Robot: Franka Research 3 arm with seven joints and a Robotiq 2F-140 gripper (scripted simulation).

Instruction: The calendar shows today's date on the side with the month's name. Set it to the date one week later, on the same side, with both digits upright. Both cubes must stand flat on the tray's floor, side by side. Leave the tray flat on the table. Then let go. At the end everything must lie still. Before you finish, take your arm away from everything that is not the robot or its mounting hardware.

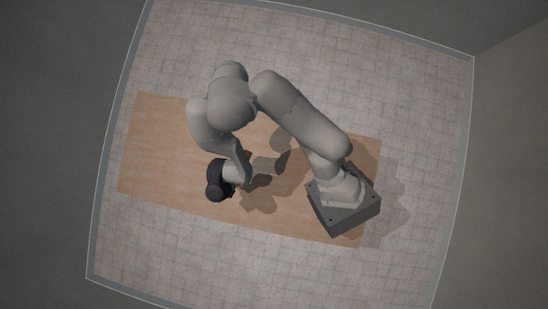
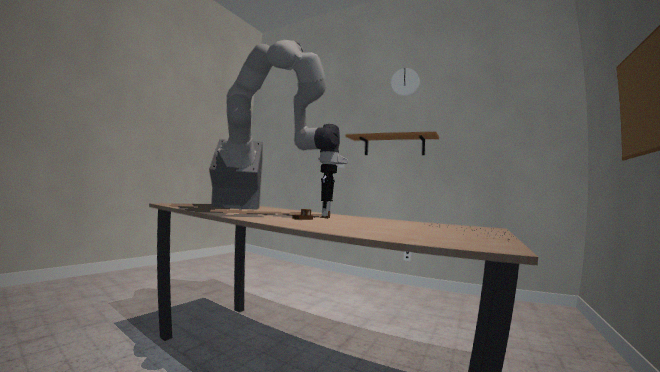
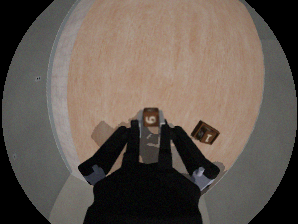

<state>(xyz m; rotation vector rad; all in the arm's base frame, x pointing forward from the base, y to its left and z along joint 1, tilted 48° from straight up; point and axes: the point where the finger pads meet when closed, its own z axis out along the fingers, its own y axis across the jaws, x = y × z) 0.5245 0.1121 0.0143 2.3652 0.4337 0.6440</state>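
A brown cube [image 3: 151, 111] [image 2: 329, 214] stands at or just above the table top, a light digit like a 6 or 9 on the side facing the wrist camera. My gripper [image 3: 151, 115] [image 2: 325, 214] points straight down and is shut on this cube, a light pad against each side. The small brown tray [image 3: 210, 126] [image 2: 299, 217] lies flat on the table, right of the gripper in the wrist view. A second cube [image 3: 208, 136] [image 2: 306, 212] is in it, showing a light mark like a 1. The month's name cannot be read. The arm hides the held cube in the top view.
The wooden table [image 1: 158, 145] [image 2: 425, 235] carries the robot's grey base [image 1: 344, 208] [image 2: 235, 187] at one end. The arm arches high over the table. A wall shelf [image 2: 392, 136] and a round clock [image 2: 405, 81] are behind it.
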